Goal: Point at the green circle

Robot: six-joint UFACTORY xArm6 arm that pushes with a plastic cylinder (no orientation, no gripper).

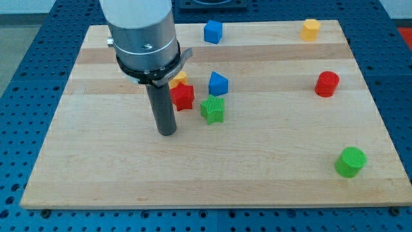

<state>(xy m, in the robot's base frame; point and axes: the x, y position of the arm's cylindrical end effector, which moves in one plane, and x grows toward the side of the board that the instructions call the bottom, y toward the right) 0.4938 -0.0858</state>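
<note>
The green circle (351,161), a short green cylinder, stands near the view's bottom right of the wooden board (257,174). My tip (167,132) rests on the board left of centre, far to the left of the green circle. The rod stands just left of a red star-shaped block (183,96) and a green star-shaped block (212,109). The tip touches no block.
A blue block (218,84) and a yellow block (178,79), partly hidden by the arm, sit by the red one. A blue cube (213,31) and a yellow block (311,29) are near the view's top edge. A red cylinder (327,84) is at the right.
</note>
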